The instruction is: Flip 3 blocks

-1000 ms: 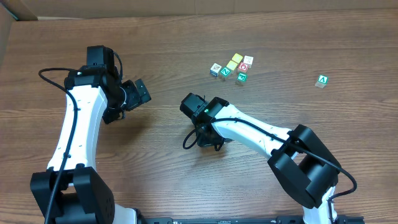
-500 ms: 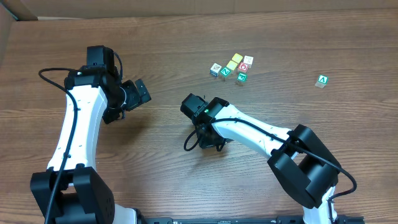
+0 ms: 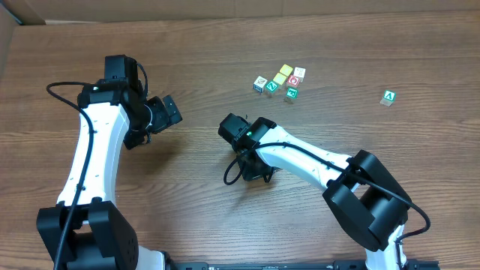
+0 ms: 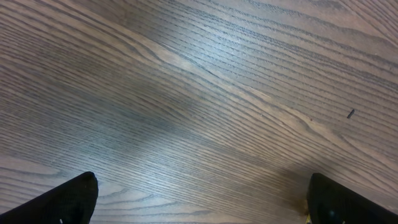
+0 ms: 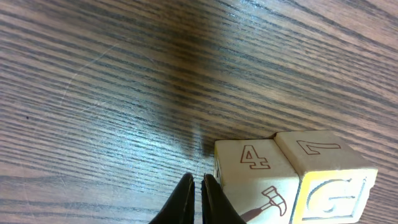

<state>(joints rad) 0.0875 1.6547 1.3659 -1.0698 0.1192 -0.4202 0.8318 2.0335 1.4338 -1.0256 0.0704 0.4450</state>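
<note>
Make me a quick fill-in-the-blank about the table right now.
Open or shut: the right tool is ___.
Open or shut: the left tool is ___.
Beside the 7 block, a block shows the digit ___.
The lone green cube shows the letter ___.
Missing: shut, open, 4, A.

Your overhead view looks straight down on the whole table (image 3: 360,45); both wrist views face its wood from close up.
</note>
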